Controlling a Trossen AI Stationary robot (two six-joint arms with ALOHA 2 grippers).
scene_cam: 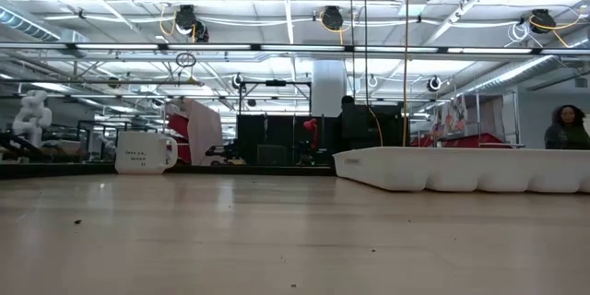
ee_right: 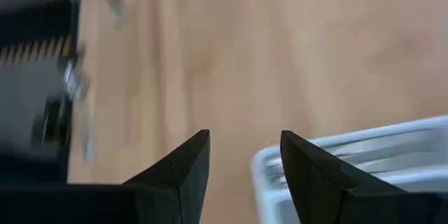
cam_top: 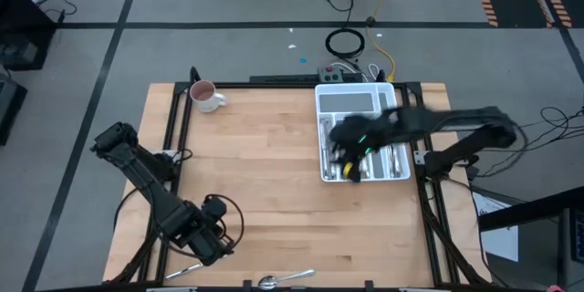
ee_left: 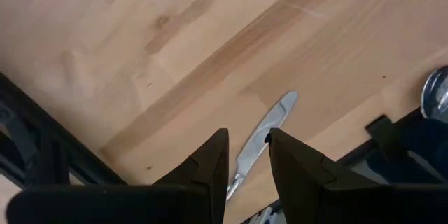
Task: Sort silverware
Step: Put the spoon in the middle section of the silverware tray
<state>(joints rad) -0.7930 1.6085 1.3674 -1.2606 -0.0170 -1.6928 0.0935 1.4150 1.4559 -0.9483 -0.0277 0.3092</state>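
Observation:
A silver table knife lies flat on the wooden table by its near edge, also seen in the high view as a knife. My left gripper hangs open above it, pointing down, with nothing between its fingers. A spoon lies on the near edge too; its bowl shows in the left wrist view. My right gripper stands open and empty over the near left corner of the white tray. Silverware lies in the tray's slots.
A white-and-pink mug stands at the far left of the table. Black frame rails run along the table's sides. The middle of the tabletop is bare wood. A person shows in the room beyond the table.

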